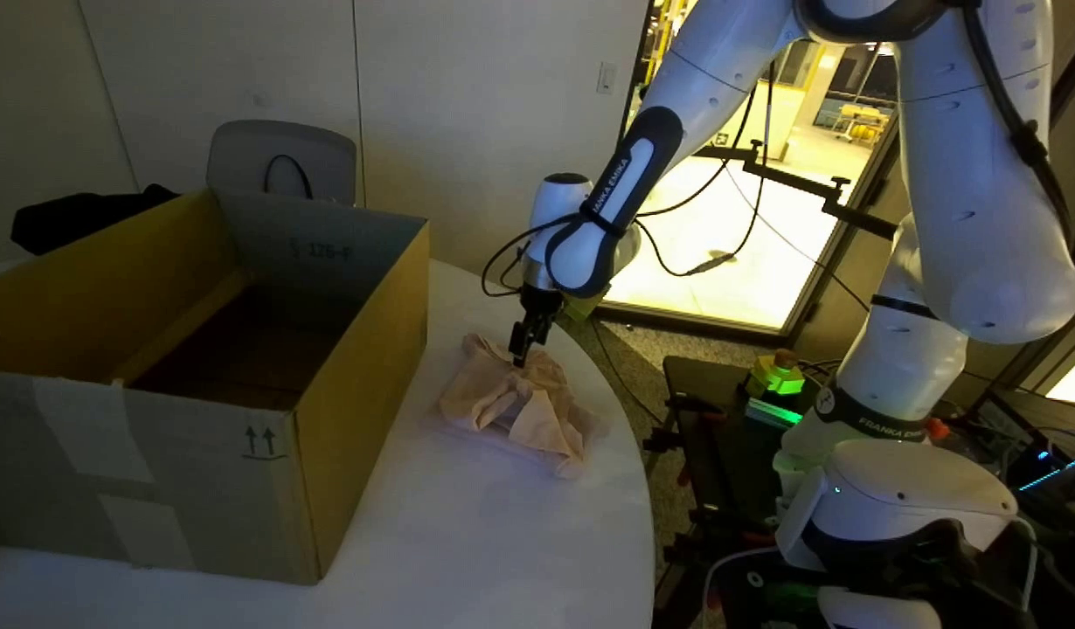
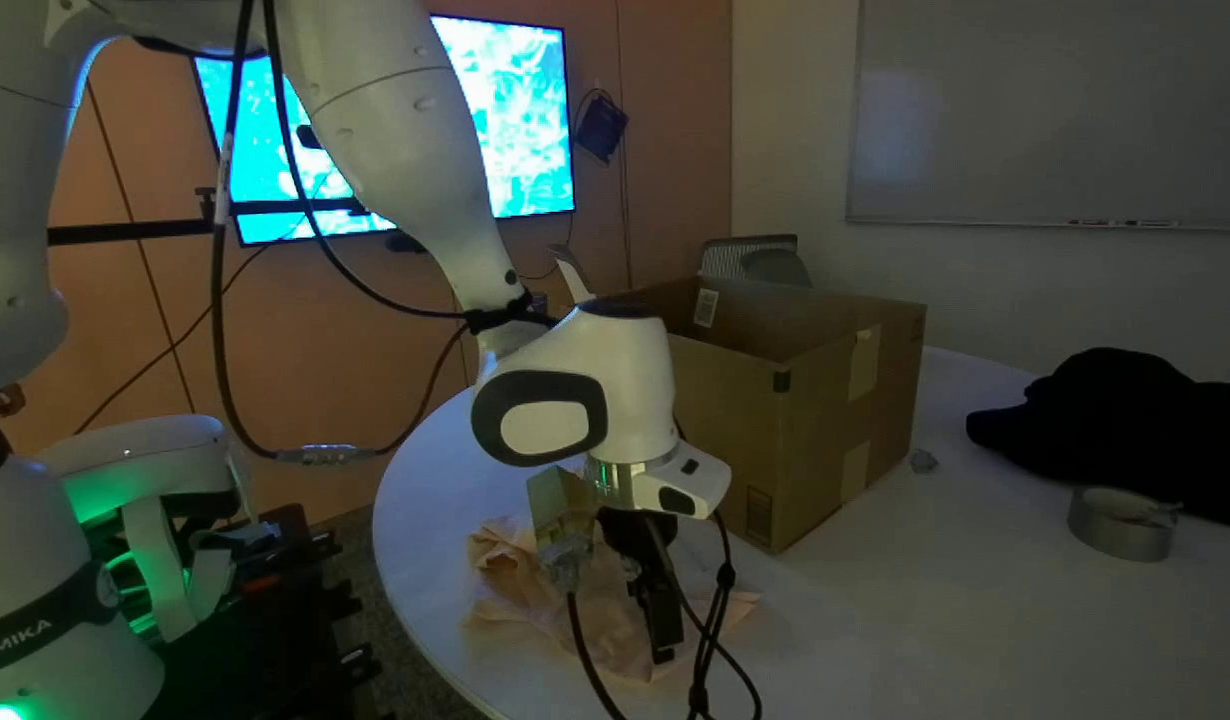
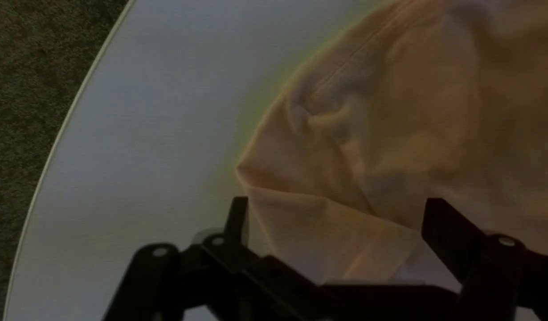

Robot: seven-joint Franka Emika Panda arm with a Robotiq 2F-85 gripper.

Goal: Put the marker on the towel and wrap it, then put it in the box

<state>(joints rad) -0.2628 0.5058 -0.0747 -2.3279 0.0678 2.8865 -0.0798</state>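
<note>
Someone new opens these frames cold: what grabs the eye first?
Probably the big open-topped cardboard box on the white table, plain in both exterior views. Then the white arm, its open gripper pointing down at the crumpled pinkish towel beside the box. In an exterior view, a bright cyan wall screen glows behind the arm.

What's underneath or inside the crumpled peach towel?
Underneath the towel is the white table that it rests on. Its folds cover whatever they may hold: no marker shows on its visible surface, and whether one is wrapped inside cannot be seen.
</note>
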